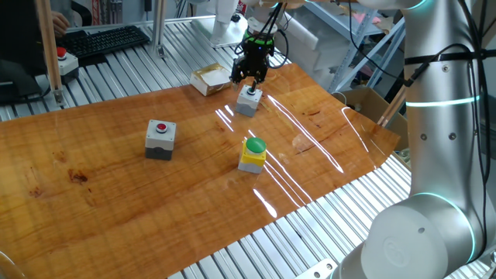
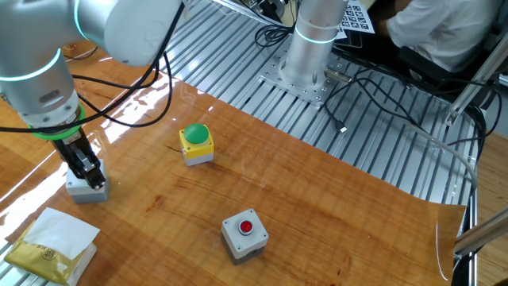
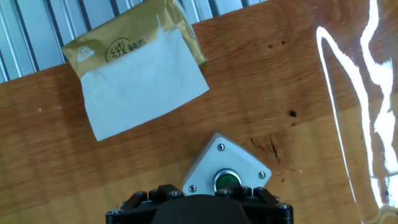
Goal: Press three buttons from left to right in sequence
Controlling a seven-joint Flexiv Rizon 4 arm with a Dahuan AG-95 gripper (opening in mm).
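Observation:
Three button boxes stand on the wooden table top (image 1: pixel 116 201). The grey box with a red button (image 1: pixel 160 139) is at the left and also shows in the other fixed view (image 2: pixel 244 234). The yellow box with a green dome (image 1: pixel 253 153) (image 2: pixel 196 143) is in the middle. The grey box with a small green button (image 1: pixel 249 101) (image 2: pixel 86 191) (image 3: pixel 227 165) is behind the yellow one. My gripper (image 1: pixel 249 84) (image 2: pixel 94 176) points straight down on top of this last box, over its button. Its black body (image 3: pixel 199 208) fills the bottom of the hand view. The fingertips are hidden.
A tan packet with white paper (image 1: pixel 211 77) (image 2: pixel 51 242) (image 3: pixel 137 68) lies just beside the small-button box. A red mushroom button on a pale box (image 1: pixel 63 60) and a keyboard (image 1: pixel 108 40) sit beyond the table top. A cardboard box (image 1: pixel 372 105) stands at the right.

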